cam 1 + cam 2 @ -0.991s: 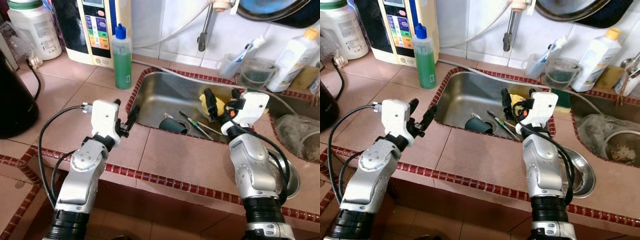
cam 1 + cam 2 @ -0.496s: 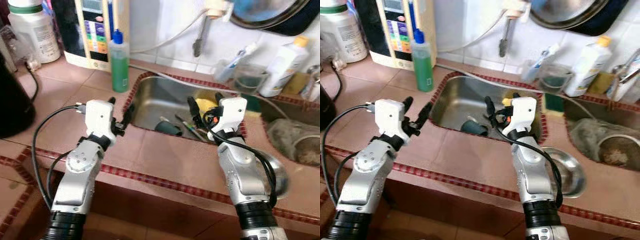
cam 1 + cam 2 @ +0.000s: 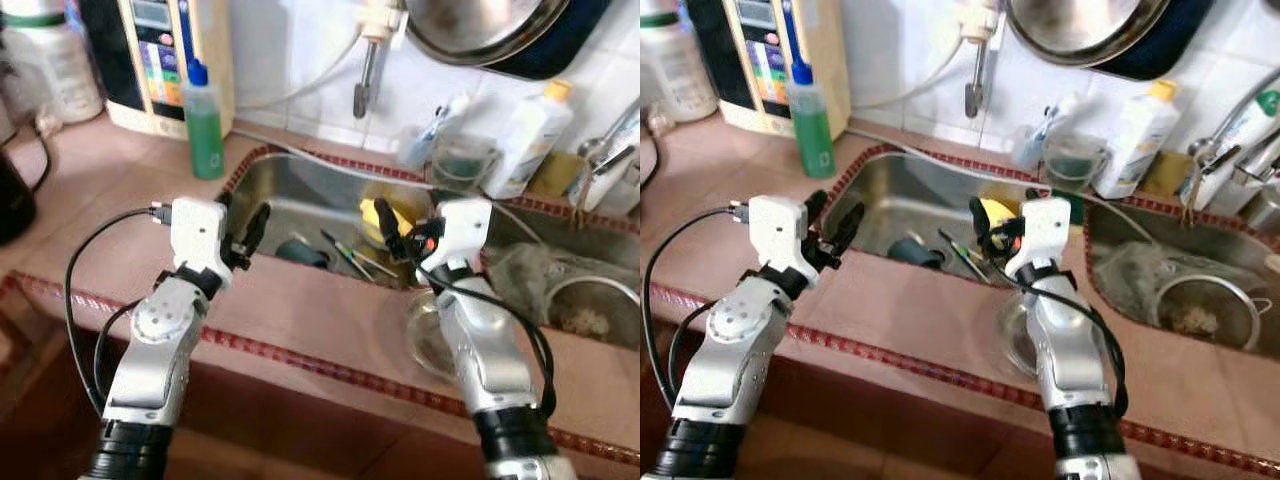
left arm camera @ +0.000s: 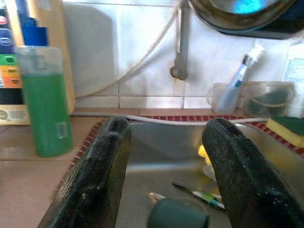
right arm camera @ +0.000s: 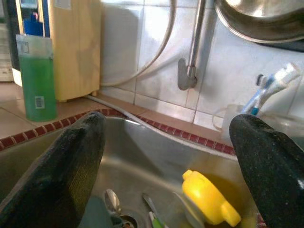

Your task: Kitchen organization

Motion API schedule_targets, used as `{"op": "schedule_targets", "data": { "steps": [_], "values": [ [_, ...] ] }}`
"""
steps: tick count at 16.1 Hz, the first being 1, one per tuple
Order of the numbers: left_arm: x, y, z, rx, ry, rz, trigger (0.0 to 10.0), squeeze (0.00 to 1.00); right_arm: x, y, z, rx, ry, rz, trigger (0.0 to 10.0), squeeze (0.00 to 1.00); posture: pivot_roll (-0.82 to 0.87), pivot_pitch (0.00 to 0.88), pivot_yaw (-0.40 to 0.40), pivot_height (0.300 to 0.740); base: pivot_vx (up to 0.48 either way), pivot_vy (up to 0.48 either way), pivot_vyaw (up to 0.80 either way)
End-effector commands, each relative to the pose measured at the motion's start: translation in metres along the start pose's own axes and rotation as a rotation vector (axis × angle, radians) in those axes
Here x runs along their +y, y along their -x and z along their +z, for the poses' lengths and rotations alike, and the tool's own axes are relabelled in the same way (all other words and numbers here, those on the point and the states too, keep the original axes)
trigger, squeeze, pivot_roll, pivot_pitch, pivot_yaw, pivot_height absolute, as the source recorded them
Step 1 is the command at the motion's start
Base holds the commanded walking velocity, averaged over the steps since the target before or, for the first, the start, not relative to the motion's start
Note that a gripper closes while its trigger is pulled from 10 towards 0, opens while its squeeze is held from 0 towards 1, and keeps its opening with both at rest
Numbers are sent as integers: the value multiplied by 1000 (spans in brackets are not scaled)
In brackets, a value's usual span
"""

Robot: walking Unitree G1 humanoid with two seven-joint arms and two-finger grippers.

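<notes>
Right wrist view had right gripper (image 5: 161, 156) fingers wide open, empty, over sink (image 3: 300, 195); probably move right, away from yellow item (image 5: 206, 197). Left gripper (image 4: 164, 166) open, empty.

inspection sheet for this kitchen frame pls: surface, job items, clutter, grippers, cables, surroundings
Surface: pink tiled counter with red trim, bare in front of the sink.
Job's things: sink holds a dark cup on its side, utensils and a yellow item; a steel bowl sits on the counter by the right arm.
Clutter: green soap bottle, white bottle, clear cup with toothbrush, sponge, strainer in the second basin.
Grippers: left gripper open, at the sink's near-left edge; right gripper open, over the sink.
Cables: black cable loops beside the left arm; another along the right forearm.
Surroundings: tiled wall, hanging pan, water dispenser.
</notes>
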State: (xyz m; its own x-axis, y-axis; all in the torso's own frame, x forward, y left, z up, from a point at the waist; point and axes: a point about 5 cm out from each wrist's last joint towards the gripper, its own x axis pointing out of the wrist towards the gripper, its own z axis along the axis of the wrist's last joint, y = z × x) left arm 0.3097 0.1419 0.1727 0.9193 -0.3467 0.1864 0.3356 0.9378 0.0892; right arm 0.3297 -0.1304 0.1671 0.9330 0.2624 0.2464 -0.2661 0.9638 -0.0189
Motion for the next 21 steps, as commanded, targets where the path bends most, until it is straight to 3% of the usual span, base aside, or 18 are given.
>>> {"op": "schedule_targets", "data": {
  "steps": [1, 8, 11, 15, 18, 21],
  "values": [
    [-11, -4, 1, -8, 12, -42, 10000, 0, -12, 5, 1, 0, 27, -33, 10000, 0, 10, 0, -68, 740, 0, -480, 0],
    [-14, -4, 1, 0, 15, -64, 10000, 0, -10, 12, -4, 26, 44, -4, 10000, 0, 3, 0, -62, 740, 0, -466, 0],
    [-21, 0, 0, 8, 39, -127, 10000, 0, -10, 14, -7, 45, 34, 22, 10000, 0, -1, 8, -63, 740, 0, -92, 0],
    [-34, 8, 3, 87, -60, -289, 10000, 0, -26, 34, -16, 147, -56, 108, 10000, 0, -1, 33, -68, 740, 0, 0, 0],
    [-42, 9, 11, 89, -129, -337, 10000, 0, -40, 39, -25, 227, -20, 144, 10000, 0, -3, 45, -67, 740, 0, 0, 0],
    [-52, 15, 12, 111, -156, -412, 10000, 0, -30, 35, -25, 280, -34, 328, 10000, 0, -6, 54, -68, 740, 0, 0, 0]
  ]
}}
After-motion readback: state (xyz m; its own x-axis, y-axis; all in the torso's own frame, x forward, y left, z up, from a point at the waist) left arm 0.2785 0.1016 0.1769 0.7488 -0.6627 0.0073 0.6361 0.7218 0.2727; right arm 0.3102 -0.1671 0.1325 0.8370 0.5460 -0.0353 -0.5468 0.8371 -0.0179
